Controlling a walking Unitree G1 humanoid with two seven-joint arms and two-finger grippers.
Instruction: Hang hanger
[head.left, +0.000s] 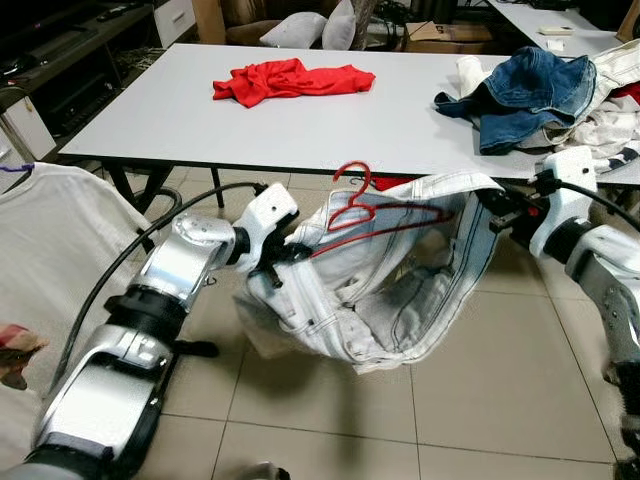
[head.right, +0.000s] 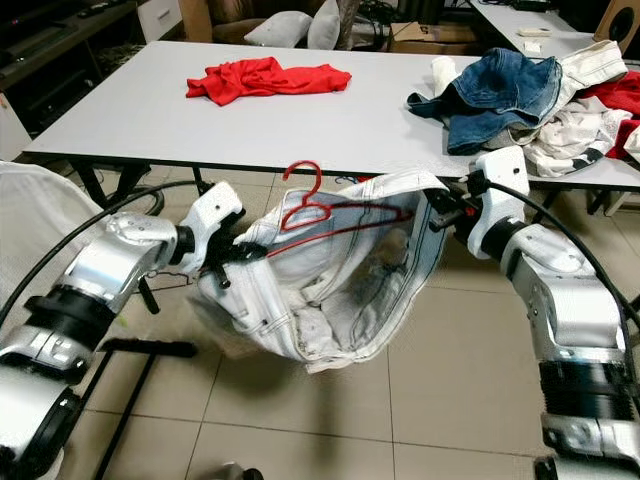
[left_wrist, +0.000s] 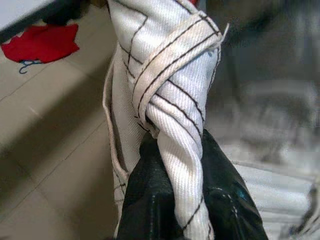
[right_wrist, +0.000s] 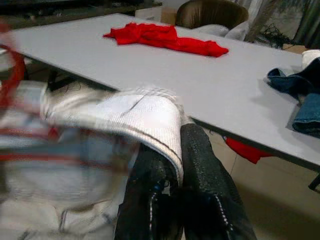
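White jeans (head.left: 375, 285) with dark stitching hang stretched between my two grippers, below the table's front edge. A red wire hanger (head.left: 355, 205) sits in the waist opening, its hook sticking up above the waistband. My left gripper (head.left: 283, 262) is shut on the waistband at the left end; in the left wrist view the twisted waistband (left_wrist: 175, 125) is pinched between the black fingers (left_wrist: 227, 200). My right gripper (head.left: 492, 205) is shut on the right end of the waistband, with the cloth (right_wrist: 150, 117) folded over its fingers (right_wrist: 205, 170).
A white table (head.left: 180, 110) stands right ahead, with a red shirt (head.left: 290, 80) on it and a heap of blue and white clothes (head.left: 545, 90) at the right. A white garment on a rack (head.left: 50, 250) hangs at my left. Tiled floor lies below.
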